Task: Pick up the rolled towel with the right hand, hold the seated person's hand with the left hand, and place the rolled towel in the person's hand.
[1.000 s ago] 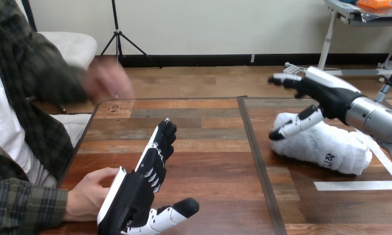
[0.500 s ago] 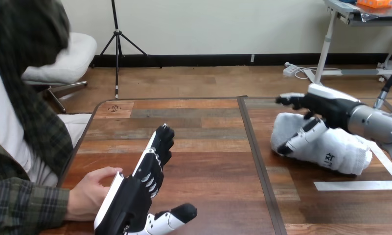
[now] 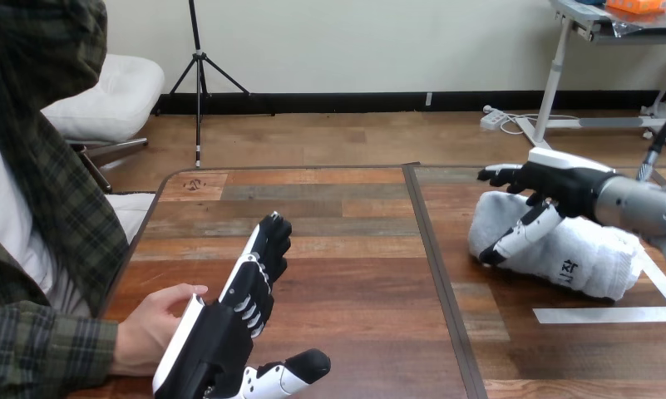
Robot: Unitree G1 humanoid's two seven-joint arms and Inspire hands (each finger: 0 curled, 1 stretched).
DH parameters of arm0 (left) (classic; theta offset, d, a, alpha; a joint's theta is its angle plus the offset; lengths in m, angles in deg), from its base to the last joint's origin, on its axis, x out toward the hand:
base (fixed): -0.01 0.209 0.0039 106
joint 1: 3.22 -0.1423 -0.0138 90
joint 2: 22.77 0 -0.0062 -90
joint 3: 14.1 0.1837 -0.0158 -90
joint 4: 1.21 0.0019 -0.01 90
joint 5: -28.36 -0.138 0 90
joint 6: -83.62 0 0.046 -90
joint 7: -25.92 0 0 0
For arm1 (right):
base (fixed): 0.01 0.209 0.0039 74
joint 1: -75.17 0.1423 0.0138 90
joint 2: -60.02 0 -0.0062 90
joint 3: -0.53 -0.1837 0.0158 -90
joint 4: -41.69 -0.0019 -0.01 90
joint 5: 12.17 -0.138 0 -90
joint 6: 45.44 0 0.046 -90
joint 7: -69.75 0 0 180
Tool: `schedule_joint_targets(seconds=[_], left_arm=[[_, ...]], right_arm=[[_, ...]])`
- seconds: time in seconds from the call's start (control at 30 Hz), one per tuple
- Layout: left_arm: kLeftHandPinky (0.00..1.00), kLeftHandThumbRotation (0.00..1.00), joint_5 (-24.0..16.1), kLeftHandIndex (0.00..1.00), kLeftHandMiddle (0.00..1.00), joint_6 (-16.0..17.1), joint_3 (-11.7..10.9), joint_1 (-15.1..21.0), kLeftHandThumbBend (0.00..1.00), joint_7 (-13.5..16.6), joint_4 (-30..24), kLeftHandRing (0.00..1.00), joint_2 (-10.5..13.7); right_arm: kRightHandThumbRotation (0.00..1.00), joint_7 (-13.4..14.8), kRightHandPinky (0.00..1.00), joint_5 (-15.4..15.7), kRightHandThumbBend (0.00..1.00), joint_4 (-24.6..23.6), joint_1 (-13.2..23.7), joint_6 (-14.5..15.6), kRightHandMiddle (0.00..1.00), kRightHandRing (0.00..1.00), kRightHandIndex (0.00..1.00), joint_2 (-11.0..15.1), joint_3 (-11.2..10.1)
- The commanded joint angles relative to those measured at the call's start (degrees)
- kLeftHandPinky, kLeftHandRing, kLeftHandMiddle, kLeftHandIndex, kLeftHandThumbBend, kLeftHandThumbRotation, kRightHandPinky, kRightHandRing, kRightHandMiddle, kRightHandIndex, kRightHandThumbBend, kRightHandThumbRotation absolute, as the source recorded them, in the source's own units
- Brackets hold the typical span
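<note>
- Worktop (image 3: 354, 266): brown wooden planks in two panels, with a dark seam (image 3: 433, 249) running from the far edge to the near edge, right of centre.
- Far edge is straight; the far-left corner is rounded. White tape lines (image 3: 595, 315) mark the right panel near its right side.
- Rolled towel (image 3: 587, 258): white, lying on its side on the right panel, just right of the seam. Its right end reaches the tape.
- Right hand (image 3: 562, 187): over the towel's left end on a silver forearm (image 3: 637, 206) coming in from the right edge. It is spread, not clamped. The thumb lies down the towel's near face, touching it, and the fingers (image 3: 500, 174) reach out above the far side. Towel is still on the wood.
- Left hand (image 3: 221, 332): near-left of the worktop, standing on edge, fingers straight and pointing away, thumb out to the right, holding nothing.
- Person's hand (image 3: 146, 332): resting at the left edge, right against the white back shell of the left hand. No fingers wrap it.
- Open planks span the whole middle between the two hands, on both sides of the seam, and along the far edge.
</note>
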Motion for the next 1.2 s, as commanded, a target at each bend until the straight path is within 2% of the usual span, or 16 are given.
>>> schedule_joint_targets(seconds=[0.0, 0.3, 0.7, 0.9, 1.17], left_arm=[[1.0, 0.46, 1.1, 1.0, 1.0, 0.38, 0.14, 1.72, 1.0, -0.46, -4.07, 1.0, 0.16], [1.0, 0.46, -0.2, 1.0, 1.0, 0.47, -0.26, 1.05, 1.0, 0.21, -4.88, 1.0, 0.4], [1.0, 0.47, 0.53, 1.0, 1.0, 0.65, -0.29, 0.19, 1.0, -0.31, -5.6, 1.0, 0.91], [1.0, 0.48, 0.08, 1.0, 1.0, 1.38, -0.62, -0.23, 1.0, -0.22, -5.93, 1.0, 1.21], [1.0, 0.5, 0.48, 1.0, 1.0, 1.9, -0.79, -0.84, 1.0, -0.5, -6.38, 1.0, 1.76]], right_arm=[[0.28, 1.31, 0.88, 0.7, 0.96, 1.34, 6.8, 0.56, 0.96, 0.95, 0.96, 1.09, 1.0], [0.28, 2.24, 0.88, 1.77, 0.95, 2.76, 7.09, 2.22, 0.97, 0.95, 0.97, 0.79, 2.33], [0.31, 3.76, 0.85, 2.66, 0.95, 3.99, 6.41, 3.3, 0.97, 0.95, 0.97, 0.53, 3.35], [0.33, 4.49, 0.87, 3.13, 0.96, 4.73, 5.53, 3.57, 0.97, 0.95, 0.97, 0.38, 4.18], [0.33, 6.84, 0.89, 4.3, 0.96, 5.82, 3.54, 4.14, 0.97, 0.95, 0.97, -0.24, 5.08]])
